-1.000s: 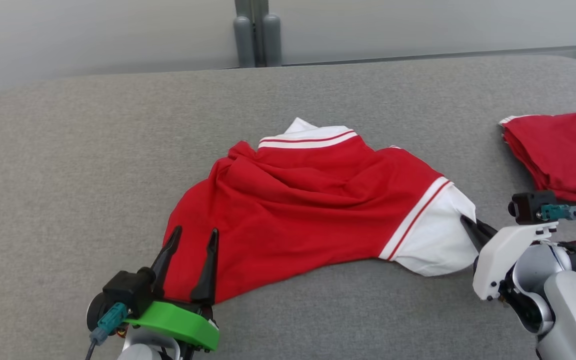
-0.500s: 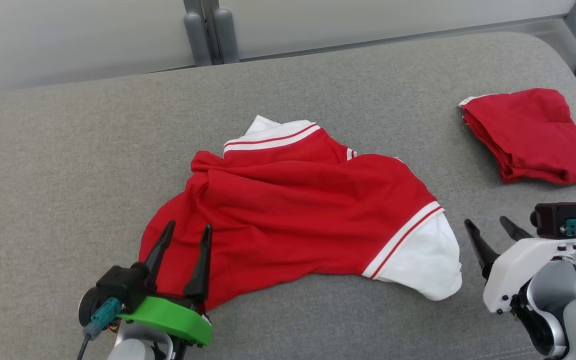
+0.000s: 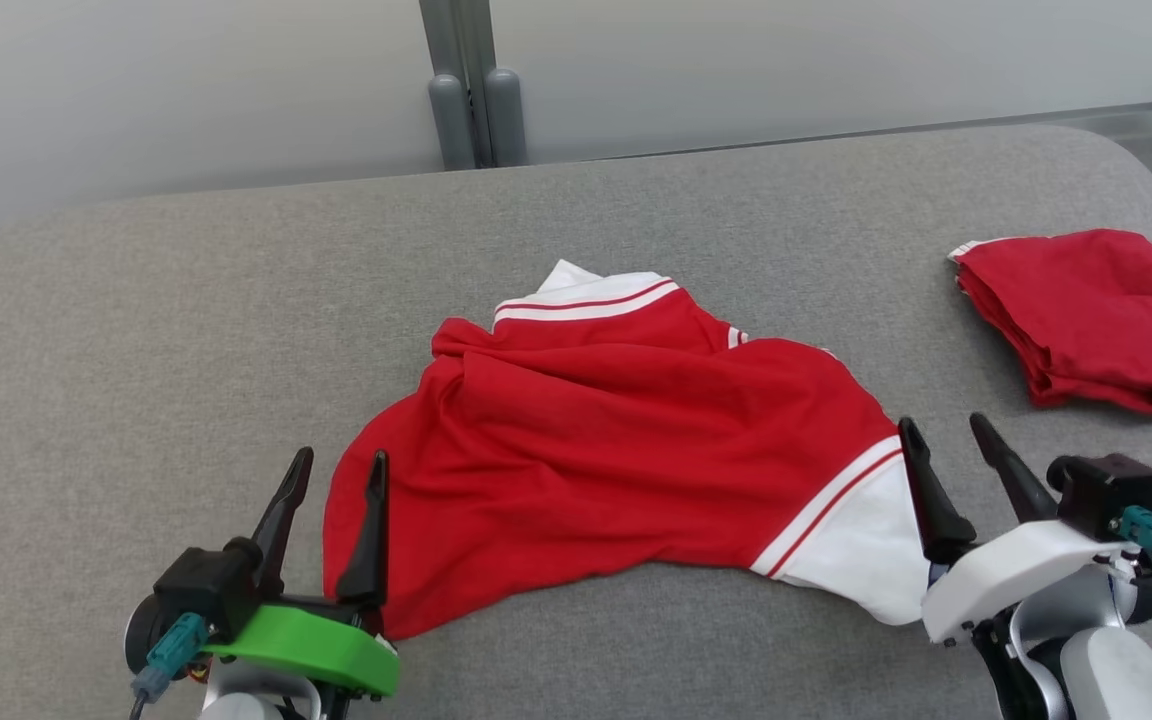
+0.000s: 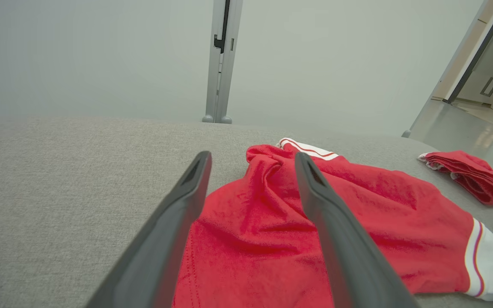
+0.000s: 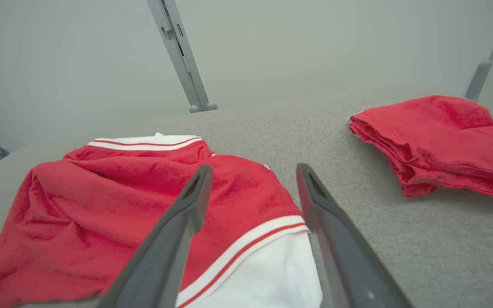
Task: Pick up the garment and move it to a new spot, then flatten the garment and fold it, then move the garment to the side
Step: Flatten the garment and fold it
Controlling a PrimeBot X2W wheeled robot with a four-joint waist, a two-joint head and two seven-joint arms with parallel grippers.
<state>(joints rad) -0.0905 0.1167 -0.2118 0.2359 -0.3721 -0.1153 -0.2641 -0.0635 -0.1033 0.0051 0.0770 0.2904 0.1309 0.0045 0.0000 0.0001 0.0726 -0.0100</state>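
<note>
Our left jaws open, empty, at near-left hem of the red garment (image 3: 616,450); our right jaws open, empty, at its white sleeve (image 3: 856,560); garment lies crumpled mid table (image 3: 136,300); we see folded red cloth (image 3: 1086,315) far right.

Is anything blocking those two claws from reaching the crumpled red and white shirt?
Nothing visible. The left gripper and right gripper, both open, sit at the near edges of the shirt. The folded red cloth lies apart to the right.

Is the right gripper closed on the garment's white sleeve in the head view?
No: the right gripper is open, its two fingers spread wide apart at the edge of the garment's white sleeve.
</note>
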